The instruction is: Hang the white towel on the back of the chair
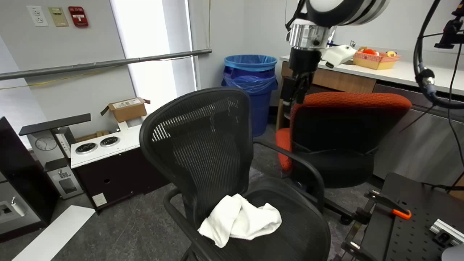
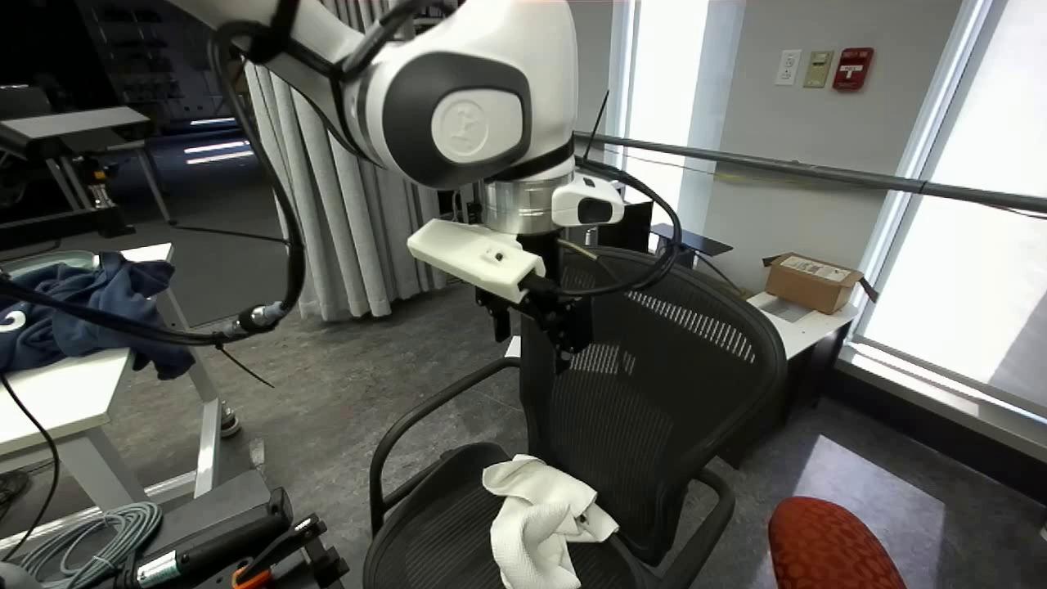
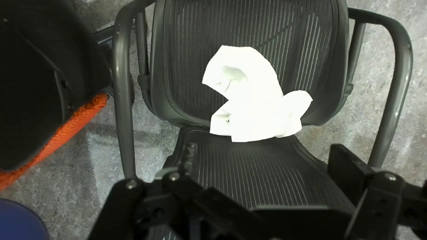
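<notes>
The white towel lies crumpled on the seat of the black mesh chair, by the foot of the backrest. The towel shows in both exterior views (image 1: 241, 219) (image 2: 540, 515) and in the wrist view (image 3: 260, 110). The chair's backrest shows in both exterior views (image 1: 206, 145) (image 2: 630, 393) and, from above, in the wrist view (image 3: 243, 170). My gripper (image 1: 294, 99) is open and empty, high above the seat near the top of the backrest. It also shows in an exterior view (image 2: 533, 348). In the wrist view its fingers (image 3: 262, 158) stand wide apart, with the towel beyond them.
An orange chair (image 1: 351, 98) and a blue bin (image 1: 257, 105) stand beside the black chair. A toy stove (image 1: 119, 139) with a cardboard box (image 1: 128, 110) is near the wall. A black perforated table (image 1: 409, 221) holds clamps. A white table (image 2: 74, 401) carries navy cloth.
</notes>
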{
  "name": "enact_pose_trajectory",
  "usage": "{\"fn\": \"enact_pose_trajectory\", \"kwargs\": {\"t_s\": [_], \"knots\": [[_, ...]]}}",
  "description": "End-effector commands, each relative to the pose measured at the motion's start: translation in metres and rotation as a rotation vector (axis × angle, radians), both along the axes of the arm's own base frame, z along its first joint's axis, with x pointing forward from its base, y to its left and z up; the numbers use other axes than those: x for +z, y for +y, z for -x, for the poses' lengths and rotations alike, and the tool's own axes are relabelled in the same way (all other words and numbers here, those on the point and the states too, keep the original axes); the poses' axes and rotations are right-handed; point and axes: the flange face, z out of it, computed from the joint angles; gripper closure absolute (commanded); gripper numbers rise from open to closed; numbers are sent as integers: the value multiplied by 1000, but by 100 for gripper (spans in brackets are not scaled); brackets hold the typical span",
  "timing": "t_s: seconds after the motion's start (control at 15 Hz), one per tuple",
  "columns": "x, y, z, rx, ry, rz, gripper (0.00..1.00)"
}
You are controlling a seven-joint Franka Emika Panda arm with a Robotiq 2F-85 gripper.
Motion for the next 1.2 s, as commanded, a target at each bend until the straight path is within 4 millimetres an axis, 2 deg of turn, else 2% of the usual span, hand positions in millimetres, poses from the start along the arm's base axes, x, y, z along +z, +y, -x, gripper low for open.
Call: {"fn": "enact_pose_trajectory", "kwargs": {"t_s": [0.0, 0.13, 0.2, 0.27, 0.4, 0.93, 1.13], "knots": [[-41, 15, -38, 1, 38, 22, 0], [-57, 21, -47, 0, 64, 34, 0], [-58, 24, -48, -6, 78, 28, 0], [-56, 21, -35, 11, 75, 18, 0], [-64, 24, -42, 9, 86, 18, 0], [-62, 24, -45, 8, 81, 19, 0], [-86, 29, -64, 2, 64, 19, 0]]}}
